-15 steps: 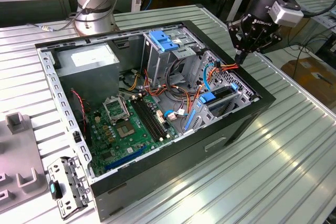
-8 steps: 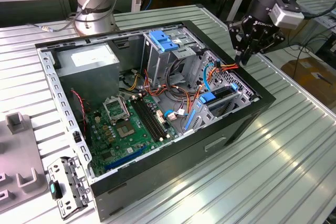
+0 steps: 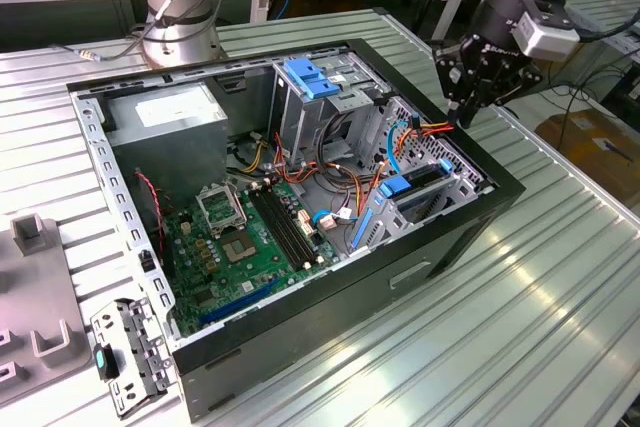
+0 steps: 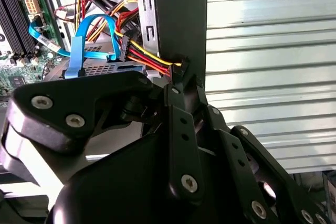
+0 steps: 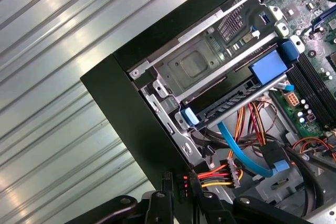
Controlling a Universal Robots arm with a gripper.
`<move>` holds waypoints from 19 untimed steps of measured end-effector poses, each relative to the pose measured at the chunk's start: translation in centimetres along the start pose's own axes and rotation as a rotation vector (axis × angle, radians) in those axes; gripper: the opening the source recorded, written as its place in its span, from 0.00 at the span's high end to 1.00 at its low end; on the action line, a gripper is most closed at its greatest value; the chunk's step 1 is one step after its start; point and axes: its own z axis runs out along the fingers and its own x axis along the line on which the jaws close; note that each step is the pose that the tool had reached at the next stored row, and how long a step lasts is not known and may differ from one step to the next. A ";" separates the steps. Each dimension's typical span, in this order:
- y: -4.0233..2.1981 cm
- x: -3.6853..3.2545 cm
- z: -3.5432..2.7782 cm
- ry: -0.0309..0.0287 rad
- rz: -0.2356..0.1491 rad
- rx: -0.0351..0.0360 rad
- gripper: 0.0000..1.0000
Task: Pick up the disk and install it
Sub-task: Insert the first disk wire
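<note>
Silver-metal disk: appears seated in the drive bay at a corner of the open computer case on the bench, with blue rail tabs showing at its end. Judged dense, rigid, smooth-faced and sensitive to knocks. Best held across its long edges by the rails, never by the circuit side. Pincer: tips part open around a black plug with red, yellow and black wires, at the case rim near the bay.
</note>
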 end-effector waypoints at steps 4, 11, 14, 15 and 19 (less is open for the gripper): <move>-0.15 -0.10 0.08 0.0000 -0.001 0.0002 0.73; -0.19 -0.16 0.46 0.0000 -0.002 0.0002 0.67; -0.19 -0.16 0.63 0.0006 -0.002 -0.0001 0.82; -0.19 -0.16 0.62 0.0008 -0.002 0.0004 0.82; -0.19 -0.15 0.33 0.0009 -0.002 0.0006 0.83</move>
